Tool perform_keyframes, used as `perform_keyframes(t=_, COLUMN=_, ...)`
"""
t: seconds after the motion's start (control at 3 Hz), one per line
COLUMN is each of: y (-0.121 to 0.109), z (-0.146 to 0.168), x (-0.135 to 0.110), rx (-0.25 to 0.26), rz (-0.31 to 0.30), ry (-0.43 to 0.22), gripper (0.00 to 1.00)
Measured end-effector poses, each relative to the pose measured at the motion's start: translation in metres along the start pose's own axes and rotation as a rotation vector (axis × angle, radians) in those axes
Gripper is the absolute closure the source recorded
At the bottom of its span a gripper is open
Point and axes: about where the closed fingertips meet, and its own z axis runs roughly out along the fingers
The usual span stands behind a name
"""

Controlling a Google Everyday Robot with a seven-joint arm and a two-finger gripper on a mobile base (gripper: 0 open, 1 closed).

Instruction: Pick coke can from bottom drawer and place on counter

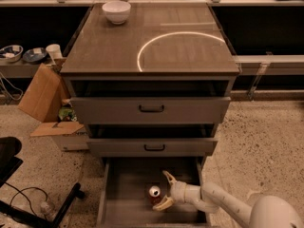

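Observation:
The coke can [154,193] stands upright on the floor of the open bottom drawer [124,201], red with its silver top showing. My gripper [163,190] is inside the drawer, just right of the can. Its two pale fingers are spread, one [169,177] behind the can and one [164,204] in front of it. The can sits at the mouth of the fingers and I see no squeeze on it. My white arm runs off to the lower right. The counter [109,46] above is grey-brown with a white arc [142,51].
A white bowl [116,11] sits at the counter's back left. Two shut drawer fronts with black handles [151,109] hang above the open drawer. A cardboard box [45,99] and a black chair base [28,208] stand on the floor at left.

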Motion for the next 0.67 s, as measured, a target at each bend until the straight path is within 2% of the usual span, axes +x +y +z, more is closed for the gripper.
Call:
perform_keyframes(t=0.33, y=-0.001, z=0.005, x=0.022, rx=0.000, rz=0.031, ry=0.004, gripper=0.00)
perform_keyframes(t=0.67, y=0.003, z=0.015, x=0.035, rx=-0.018, rz=0.050, ry=0.011, gripper=0.18)
